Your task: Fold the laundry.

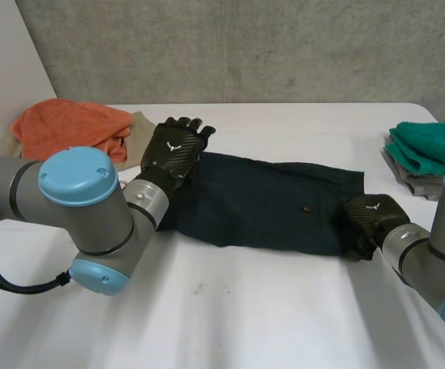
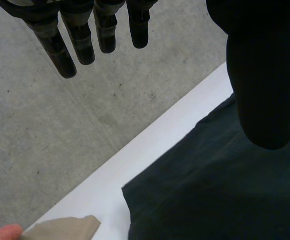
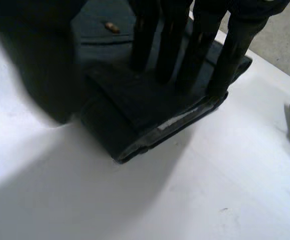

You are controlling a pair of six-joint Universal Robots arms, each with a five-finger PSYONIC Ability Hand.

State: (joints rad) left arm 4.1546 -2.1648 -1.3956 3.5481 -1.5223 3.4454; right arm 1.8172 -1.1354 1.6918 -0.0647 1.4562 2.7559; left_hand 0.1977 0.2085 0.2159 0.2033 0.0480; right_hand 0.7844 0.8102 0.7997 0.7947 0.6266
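The dark garment [image 1: 268,204] lies flat on the desk [image 1: 245,307] and looks limp; take its thicker end. Your left hand [image 1: 173,151] hovers open; your right hand [image 1: 372,216] sits there, grip unclear.

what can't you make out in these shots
- Dark garment: its end near the left robot hand, head view, covered by the left arm.
- Teal cloth and grey pile: head view, cut off by the edge and the right arm.
- Beige cloth: mostly under the orange towel.
- Brown speck on the garment: too small to identify.
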